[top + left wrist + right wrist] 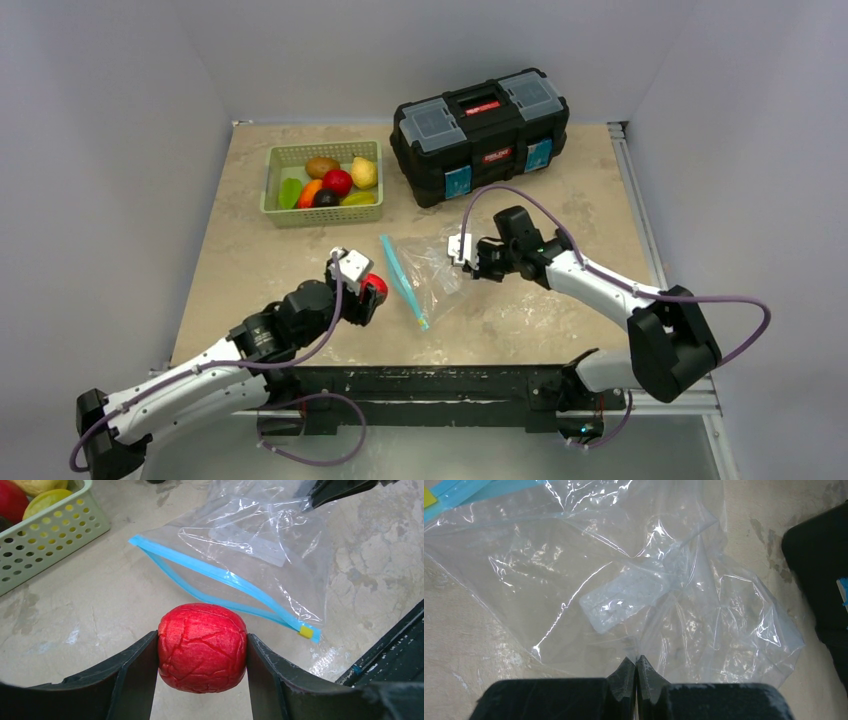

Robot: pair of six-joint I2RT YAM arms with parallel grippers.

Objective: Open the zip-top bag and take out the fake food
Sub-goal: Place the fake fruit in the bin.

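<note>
One red fake fruit pinched in the left claw, just outside the zip-top bag. Bag lies on the bench, zip parted, looks empty. Right claw pressed together on the bag's closed end. Removal step. Next, probably: carry fruit to green basket, release.

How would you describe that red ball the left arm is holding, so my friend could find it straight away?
Start at the beige table, then find the clear zip-top bag near its middle. Just left of the bag's blue zip strip, the left end effector grips a round red fake fruit with crackled skin. It is the only fake food outside the green basket.
</note>
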